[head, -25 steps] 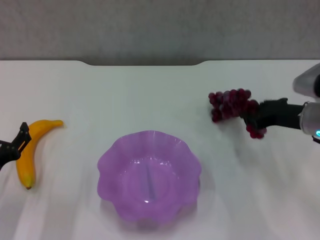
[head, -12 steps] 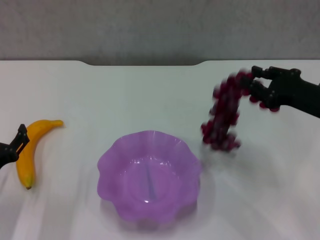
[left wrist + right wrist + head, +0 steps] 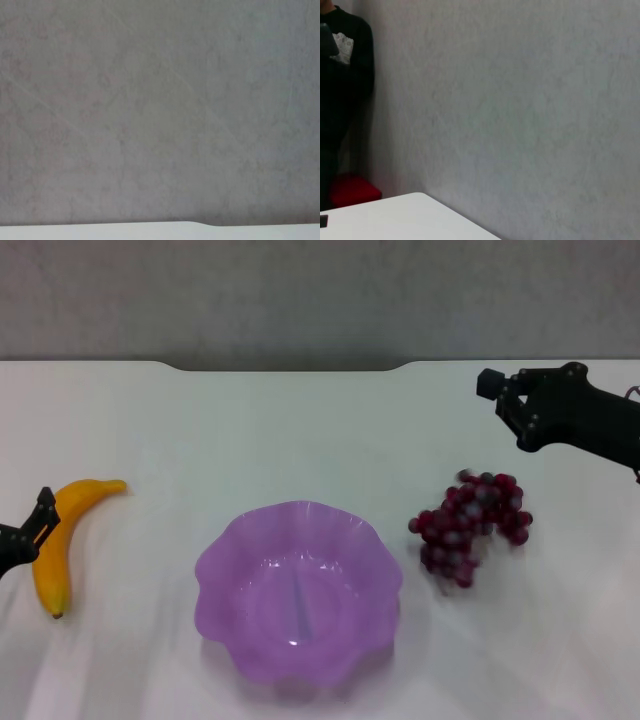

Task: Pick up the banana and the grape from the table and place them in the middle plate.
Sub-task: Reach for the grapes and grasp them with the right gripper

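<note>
Grapes [image 3: 470, 527] lie loose on the white desk [image 3: 300, 430], just beside the right edge of the purple middle plate [image 3: 298, 590] and outside its rim. The right gripper [image 3: 512, 405] hangs above the desk toward the far right, well apart from the bunch, its dark jaws nearly closed and holding nothing. The left gripper [image 3: 38, 525] sits at the near left edge of the head view, its tip against the banana [image 3: 62, 540]; how far its jaws are parted cannot be told, and a grasp is not evident. That banana lies flat on the desk, well to the left of the plate, its dark tip toward the near side and its lighter end angled toward the far side. The plate rests in the middle near part of the desk with nothing inside it. Nothing stands between either fruit and the plate except the scalloped rim itself. The far edge of the desk has a shallow notch, and a grey wall [image 3: 160, 110] rises behind it. The right wrist view catches a person in dark clothing [image 3: 340, 80] beside a red object [image 3: 350, 190] past the desk corner.
</note>
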You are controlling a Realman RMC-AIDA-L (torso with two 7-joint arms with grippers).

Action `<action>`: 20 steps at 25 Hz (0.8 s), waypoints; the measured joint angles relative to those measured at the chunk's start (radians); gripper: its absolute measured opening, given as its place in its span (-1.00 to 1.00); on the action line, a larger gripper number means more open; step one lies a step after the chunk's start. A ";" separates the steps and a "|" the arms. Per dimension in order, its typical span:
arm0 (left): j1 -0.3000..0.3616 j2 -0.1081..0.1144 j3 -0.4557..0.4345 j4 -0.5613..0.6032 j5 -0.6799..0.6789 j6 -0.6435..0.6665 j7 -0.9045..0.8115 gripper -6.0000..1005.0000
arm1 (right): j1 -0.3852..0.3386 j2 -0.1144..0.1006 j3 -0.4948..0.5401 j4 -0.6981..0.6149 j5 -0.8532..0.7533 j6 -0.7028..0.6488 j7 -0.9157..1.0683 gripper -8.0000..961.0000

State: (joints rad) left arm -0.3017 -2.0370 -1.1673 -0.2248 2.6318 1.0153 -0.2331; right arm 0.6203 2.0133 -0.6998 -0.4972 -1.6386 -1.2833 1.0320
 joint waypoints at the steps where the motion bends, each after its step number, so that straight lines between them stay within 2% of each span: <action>1: 0.000 0.000 0.000 -0.001 0.000 0.000 0.000 0.77 | -0.001 0.000 -0.001 0.000 0.000 0.000 0.000 -0.58; 6: 0.001 0.000 0.000 0.000 -0.002 0.001 0.000 0.77 | -0.012 0.001 -0.001 0.000 0.001 0.000 -0.001 -0.98; 20: 0.001 0.000 0.000 -0.002 -0.003 0.000 0.000 0.77 | -0.058 0.000 0.009 0.054 0.052 0.013 -0.100 -0.95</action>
State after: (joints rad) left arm -0.3008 -2.0371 -1.1673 -0.2265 2.6292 1.0157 -0.2331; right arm 0.5620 2.0129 -0.6905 -0.4434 -1.5867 -1.2707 0.9317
